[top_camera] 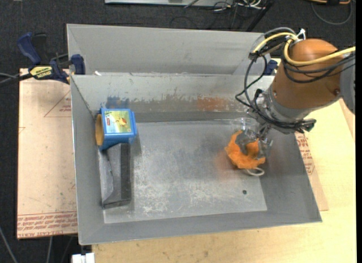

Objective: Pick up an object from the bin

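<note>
Looking down on my bin [186, 199], most of the floor is bare metal. Over on the left side there's a blue box [119, 125] with a yellow label on top, sitting near the back wall, with something brownish and round [98, 130] tucked against its left side. Right in front of the box, touching it, lies a long dark grey block [117, 174] running along the left wall toward the front. All of that is well apart from the arm, so nothing there crowds it. The only other bit nearby is a tiny dark speck [244, 191] on the floor just in front of the arm. The thing that matters is a crumpled orange lump [240, 155], soft-looking, in the right half of the bin about midway between the back and front walls. The gripper [253, 143] is down right on top of its back-right part, with the lump spilling out to the left and front of it, and a small white loop [257, 171] pokes out at the lump's front edge. Honestly I can't make out whether the gripper is spread or closed, or whether it actually has hold of the lump, because the orange wrist cover [308, 75] and its cables [266, 44] hang over that spot and the metal parts blend into the lump. The lump's back edge is hidden under the gripper too.
</note>
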`<state>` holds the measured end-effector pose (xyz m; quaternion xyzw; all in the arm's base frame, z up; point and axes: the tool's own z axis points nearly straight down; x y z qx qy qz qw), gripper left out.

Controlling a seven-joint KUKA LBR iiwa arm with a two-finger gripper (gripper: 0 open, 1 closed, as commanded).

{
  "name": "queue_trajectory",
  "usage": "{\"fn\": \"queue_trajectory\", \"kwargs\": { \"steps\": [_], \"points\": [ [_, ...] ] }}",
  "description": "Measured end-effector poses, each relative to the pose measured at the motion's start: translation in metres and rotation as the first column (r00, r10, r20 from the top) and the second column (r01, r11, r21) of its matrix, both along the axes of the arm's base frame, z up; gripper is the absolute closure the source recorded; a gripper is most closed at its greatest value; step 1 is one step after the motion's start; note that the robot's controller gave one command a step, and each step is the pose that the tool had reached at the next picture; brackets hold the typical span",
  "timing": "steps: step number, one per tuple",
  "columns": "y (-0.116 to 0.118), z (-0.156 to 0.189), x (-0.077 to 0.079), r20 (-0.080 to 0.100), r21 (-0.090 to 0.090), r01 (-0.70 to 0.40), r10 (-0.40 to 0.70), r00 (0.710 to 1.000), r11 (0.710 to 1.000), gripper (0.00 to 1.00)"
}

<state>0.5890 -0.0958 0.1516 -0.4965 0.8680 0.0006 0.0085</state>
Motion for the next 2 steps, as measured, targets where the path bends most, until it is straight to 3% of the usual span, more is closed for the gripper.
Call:
{"fn": "queue_trajectory", "kwargs": {
  "steps": [1,2],
  "points": [
    [0.000,0.000,0.000,0.000,0.000,0.000,0.000,1.000,1.000,1.00],
    [-0.002,0.035,0.004,-0.007,0.003,-0.003,0.003,1.000,1.000,1.00]
  ]
}}
